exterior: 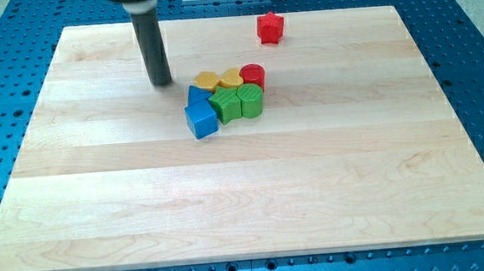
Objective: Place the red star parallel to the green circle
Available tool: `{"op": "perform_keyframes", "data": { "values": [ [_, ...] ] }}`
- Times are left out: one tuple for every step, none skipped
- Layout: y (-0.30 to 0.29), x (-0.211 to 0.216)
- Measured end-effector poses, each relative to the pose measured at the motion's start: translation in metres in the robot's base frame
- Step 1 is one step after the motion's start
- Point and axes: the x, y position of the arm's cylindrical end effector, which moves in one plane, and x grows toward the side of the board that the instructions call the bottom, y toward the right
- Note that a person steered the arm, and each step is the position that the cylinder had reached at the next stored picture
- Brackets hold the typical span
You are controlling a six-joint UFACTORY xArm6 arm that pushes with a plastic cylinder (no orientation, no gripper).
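The red star (270,27) lies alone near the view's top, right of centre. The green circle (251,101) sits at the right end of a tight cluster of blocks in the middle. My tip (161,81) rests on the board to the left of the cluster, close to the yellow blocks and well left of and below the red star. It touches no block.
The cluster also holds a green block (226,105), a red cylinder (253,75), two yellow blocks (207,80) (232,77), a blue triangle (196,95) and a blue cube (201,119). The wooden board (247,203) lies on a blue perforated table.
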Motion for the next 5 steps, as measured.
{"op": "perform_keyframes", "data": {
  "values": [
    [0.036,-0.063],
    [0.084,-0.079],
    [0.138,-0.07],
    [0.175,-0.081],
    [0.17,-0.106]
  ]
}}
